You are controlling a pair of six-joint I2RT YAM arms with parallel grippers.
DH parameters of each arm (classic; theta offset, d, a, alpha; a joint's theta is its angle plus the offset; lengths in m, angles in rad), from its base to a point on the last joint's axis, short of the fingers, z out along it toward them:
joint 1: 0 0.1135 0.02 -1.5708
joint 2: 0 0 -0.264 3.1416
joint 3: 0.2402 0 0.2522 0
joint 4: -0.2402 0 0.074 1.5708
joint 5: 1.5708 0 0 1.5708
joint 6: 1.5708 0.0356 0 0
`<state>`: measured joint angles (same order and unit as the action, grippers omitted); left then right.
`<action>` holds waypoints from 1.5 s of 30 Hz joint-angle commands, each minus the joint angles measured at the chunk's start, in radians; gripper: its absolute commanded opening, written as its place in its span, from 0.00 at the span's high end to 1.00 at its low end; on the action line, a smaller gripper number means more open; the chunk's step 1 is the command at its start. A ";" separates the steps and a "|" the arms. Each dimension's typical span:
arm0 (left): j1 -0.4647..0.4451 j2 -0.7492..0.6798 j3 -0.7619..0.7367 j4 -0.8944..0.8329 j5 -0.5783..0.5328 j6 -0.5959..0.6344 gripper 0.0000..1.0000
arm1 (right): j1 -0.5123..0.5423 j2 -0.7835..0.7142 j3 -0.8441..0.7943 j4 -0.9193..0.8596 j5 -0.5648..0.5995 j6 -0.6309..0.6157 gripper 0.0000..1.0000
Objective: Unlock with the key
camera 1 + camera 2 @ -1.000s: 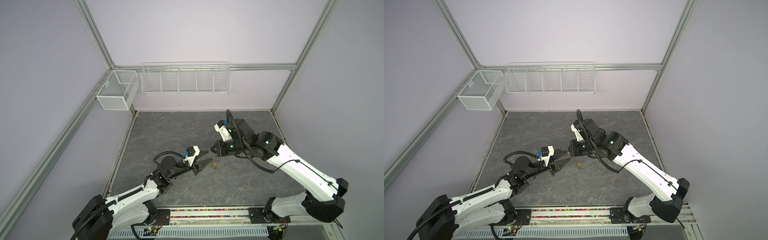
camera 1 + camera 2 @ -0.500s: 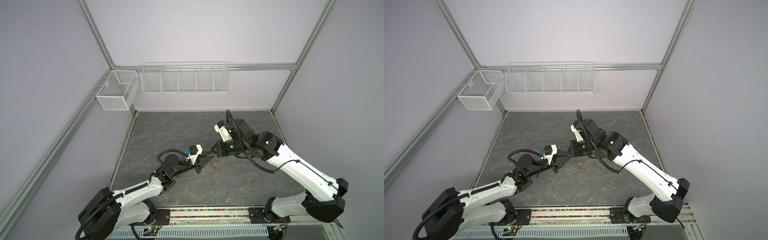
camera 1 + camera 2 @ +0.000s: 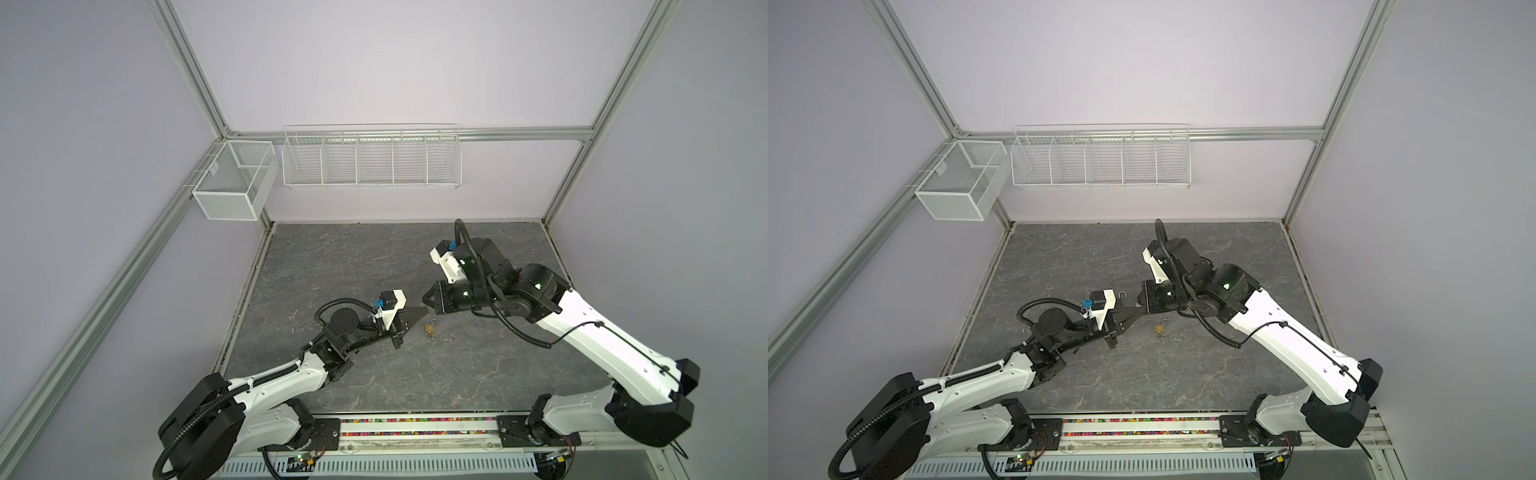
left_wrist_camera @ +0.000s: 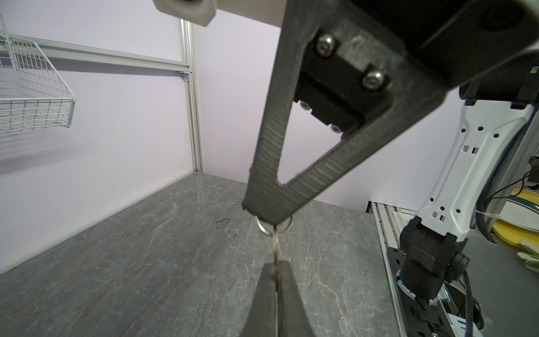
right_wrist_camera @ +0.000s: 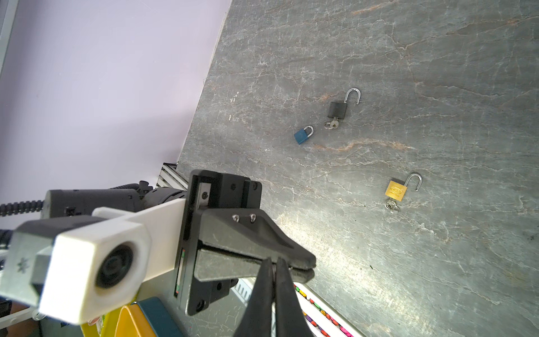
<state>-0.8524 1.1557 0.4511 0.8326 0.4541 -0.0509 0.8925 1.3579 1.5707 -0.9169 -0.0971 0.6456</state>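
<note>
Both top views first: the left hand point(image 3: 424, 311) and right hand point(image 3: 427, 298) meet tip to tip above the middle of the tabletop point(image 3: 374, 257), both pinched closed. The key is too small to make out from up there. A brass padlock point(image 3: 429, 329) lies on the tabletop near the tips, on the side toward the arm bases. In a top view a bare shackle point(image 3: 1122, 295) peeks out just behind the left wrist camera, and its body is hidden.

The left wrist view clears things up. The left hand point(image 4: 275, 270) is clamped tight on the thin blade of the key point(image 4: 275, 246), which runs straight across to the right hand point(image 4: 267, 213). That one is closed on the key's head end, with the ring point(image 4: 262, 228) poking out from under its tip. So the key is up in the air, gripped at both ends.

In the right wrist view the right hand point(image 5: 274, 264) is closed and the left hand point(image 5: 304, 267) crosses right at its tips, also closed. The key is hidden between them. Beyond them three locks lie on the tabletop:
- The black padlock point(image 5: 337, 110) has its shackle open and a second key point(image 5: 332, 125) in its base.
- The blue padlock point(image 5: 302, 136) sits just beside it, shackle closed.
- The brass padlock lies well apart from both, open, with a third key point(image 5: 391, 206) in it.
</note>
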 commanded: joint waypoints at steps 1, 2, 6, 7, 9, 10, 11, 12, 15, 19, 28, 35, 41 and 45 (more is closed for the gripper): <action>-0.005 -0.016 0.036 0.005 0.027 0.015 1.00 | -0.004 -0.025 -0.015 -0.001 0.009 -0.023 0.93; -0.005 -0.017 0.037 0.001 0.030 0.017 1.00 | -0.004 -0.026 -0.015 -0.003 0.007 -0.025 0.93; -0.005 -0.034 0.044 -0.039 0.049 0.038 1.00 | -0.013 -0.031 -0.014 -0.012 0.016 -0.054 0.88; -0.005 -0.042 0.049 -0.065 0.054 0.050 1.00 | -0.019 -0.037 -0.019 -0.007 0.020 -0.066 0.84; -0.005 -0.056 0.062 -0.123 0.065 0.070 1.00 | -0.030 -0.049 -0.033 0.011 0.000 -0.094 0.81; -0.005 -0.062 0.071 -0.156 0.072 0.078 1.00 | -0.035 -0.056 -0.042 0.031 -0.028 -0.125 0.79; -0.005 -0.068 0.079 -0.183 0.078 0.086 1.00 | -0.039 -0.061 -0.047 0.045 -0.052 -0.157 0.74; -0.005 -0.073 0.088 -0.212 0.088 0.092 1.00 | -0.040 -0.067 -0.051 0.052 -0.064 -0.187 0.69; -0.005 -0.090 0.106 -0.275 0.101 0.104 1.00 | -0.041 -0.085 -0.067 0.078 -0.130 -0.322 0.59; -0.005 -0.107 0.123 -0.334 0.106 0.112 1.00 | -0.041 -0.108 -0.091 0.076 -0.182 -0.464 0.45; -0.005 -0.127 0.155 -0.422 0.123 0.114 1.00 | -0.041 -0.073 -0.061 0.000 -0.217 -0.594 0.45; -0.004 -0.120 0.166 -0.433 0.130 0.114 1.00 | -0.035 -0.028 -0.031 -0.028 -0.227 -0.639 0.58; -0.005 -0.108 0.172 -0.433 0.129 0.113 1.00 | -0.034 -0.018 -0.021 -0.067 -0.196 -0.665 0.65; -0.004 -0.104 0.172 -0.428 0.128 0.111 1.00 | -0.034 -0.023 -0.024 -0.077 -0.174 -0.675 0.71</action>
<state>-0.8524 1.0466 0.5922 0.4061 0.5701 0.0391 0.8536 1.3365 1.5295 -0.9676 -0.2874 0.0135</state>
